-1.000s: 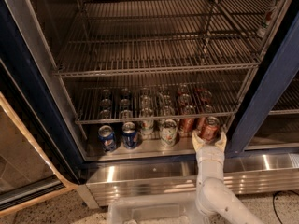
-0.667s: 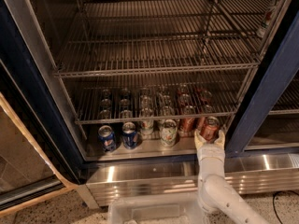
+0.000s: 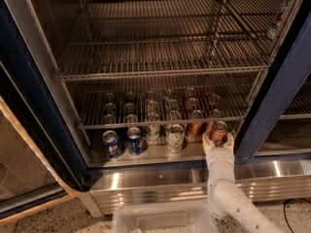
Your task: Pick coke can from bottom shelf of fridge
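Observation:
The fridge [image 3: 274,101] stands open, with a dark blue frame and wire racks. On its bottom shelf [image 3: 155,154], a pale metal floor, cans stand in rows. A red coke can [image 3: 218,131] stands at the front right, with a second red can [image 3: 195,128] just to its left. My gripper [image 3: 218,141], on a white arm coming up from the lower right, is at the front right coke can, around its lower part. The can stands on the shelf.
Two blue cans [image 3: 112,143] stand at the front left, with white-and-green cans [image 3: 175,137] in the middle and more cans behind. A wire rack [image 3: 160,118] hangs low over the cans. A shiny steel base panel [image 3: 160,183] runs below, with a clear plastic bin [image 3: 160,220] in front of it.
My gripper has crept slightly forward and to the right onto the front right coke can. The cans have not moved.

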`<action>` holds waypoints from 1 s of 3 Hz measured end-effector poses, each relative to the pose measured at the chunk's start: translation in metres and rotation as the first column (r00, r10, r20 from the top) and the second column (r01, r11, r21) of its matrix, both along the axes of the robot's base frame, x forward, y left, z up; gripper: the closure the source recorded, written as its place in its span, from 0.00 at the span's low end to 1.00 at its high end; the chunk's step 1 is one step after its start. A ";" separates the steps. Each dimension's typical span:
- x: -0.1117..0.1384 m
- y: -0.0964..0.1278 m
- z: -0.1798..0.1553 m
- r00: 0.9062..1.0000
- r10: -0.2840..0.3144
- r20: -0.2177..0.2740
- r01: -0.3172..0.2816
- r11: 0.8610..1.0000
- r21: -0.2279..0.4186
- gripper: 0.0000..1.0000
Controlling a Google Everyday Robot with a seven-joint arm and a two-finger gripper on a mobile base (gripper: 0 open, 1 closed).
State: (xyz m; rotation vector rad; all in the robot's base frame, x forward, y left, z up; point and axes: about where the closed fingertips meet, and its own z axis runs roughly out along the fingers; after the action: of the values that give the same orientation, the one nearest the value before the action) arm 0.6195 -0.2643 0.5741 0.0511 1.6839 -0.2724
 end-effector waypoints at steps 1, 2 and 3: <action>0.023 0.009 0.005 0.999 0.031 0.022 -0.031 0.999 -0.012 0.37; 0.026 0.008 0.003 0.999 0.030 0.018 -0.030 0.999 -0.014 0.37; 0.035 -0.002 -0.013 1.000 0.014 -0.012 -0.014 1.000 -0.008 0.37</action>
State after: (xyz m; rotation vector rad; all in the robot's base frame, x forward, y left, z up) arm 0.6548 -0.2663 0.5614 0.0321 1.6943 -0.2694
